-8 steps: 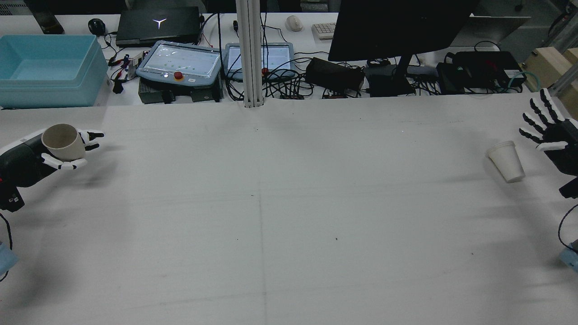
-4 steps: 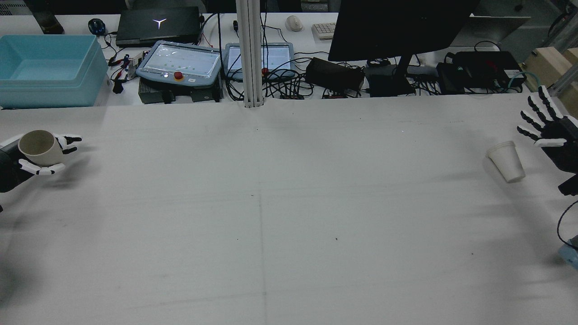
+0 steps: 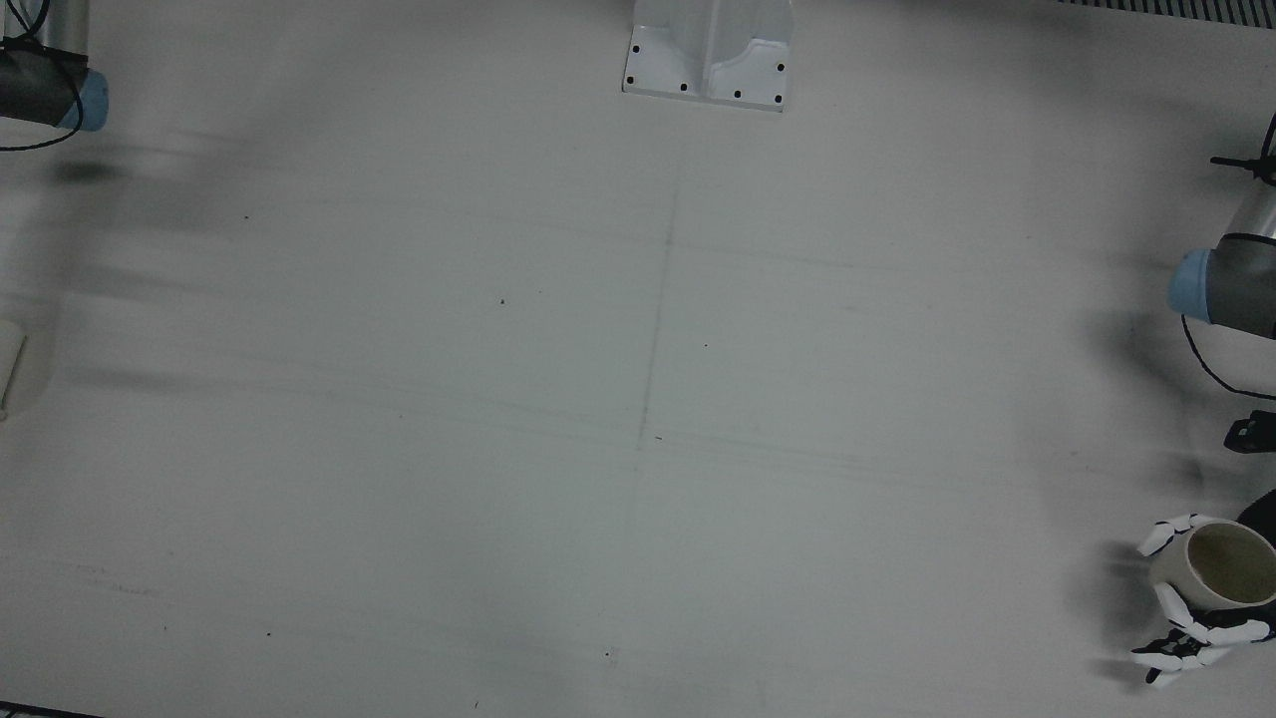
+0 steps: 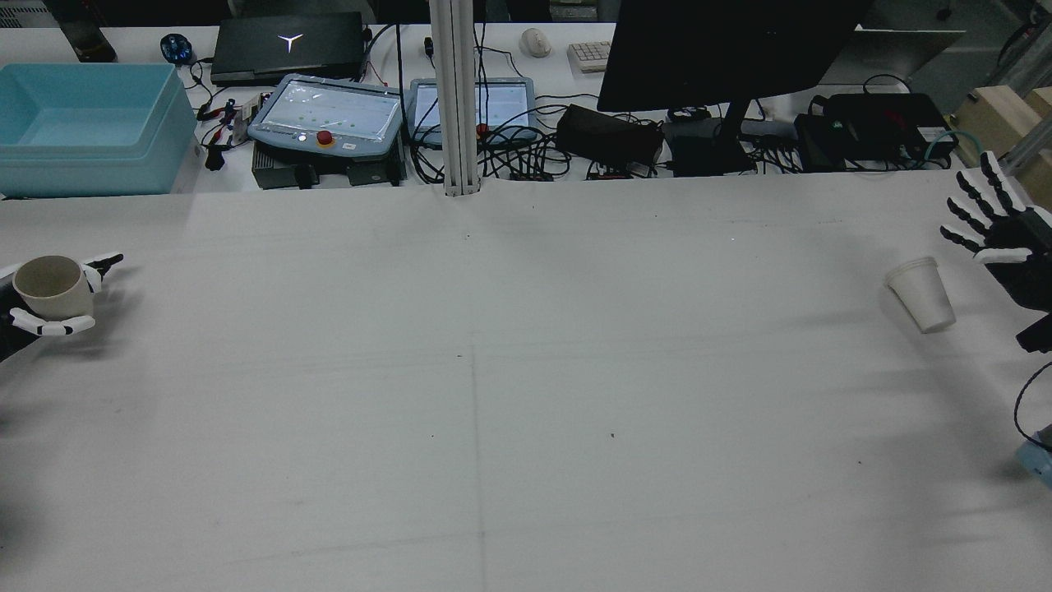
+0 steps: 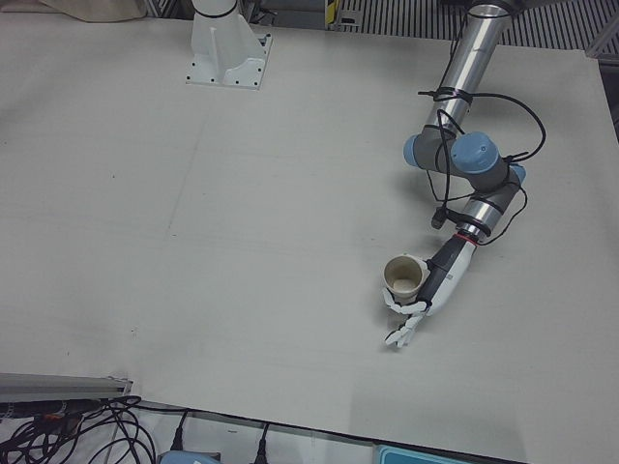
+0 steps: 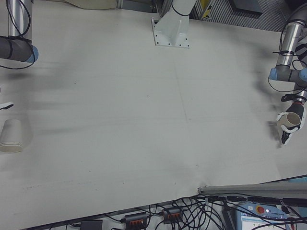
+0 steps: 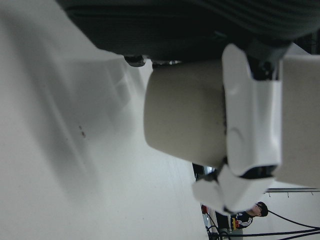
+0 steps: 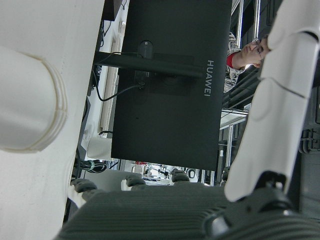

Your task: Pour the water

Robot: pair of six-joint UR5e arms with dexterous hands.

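While the left hand (image 4: 45, 306) sits at the far left edge of the rear view, its fingers are wrapped round a tan cup (image 4: 48, 285) held upright, mouth up, just above the desk (image 4: 526, 395). Whether the cup holds water cannot be told; its inside looks dark and dull in the front view. Across the wide, bare middle of the desk, well apart from that cup, a white paper cup (image 4: 921, 293) lies on its side near the right edge, pointing in the rear view with its rim toward the left. Just beyond it to the right hangs the right hand (image 4: 998, 234), fingers spread wide and holding nothing, near the white cup but not touching it. So the right hand is by far the nearer to the white cup, which lies to its left; as a judgement, the pour needs the two cups brought together across the whole desk. Behind the desk stand a dark monitor (image 4: 723, 53), teach pendants (image 4: 329, 119), cables and a blue bin (image 4: 90, 127).
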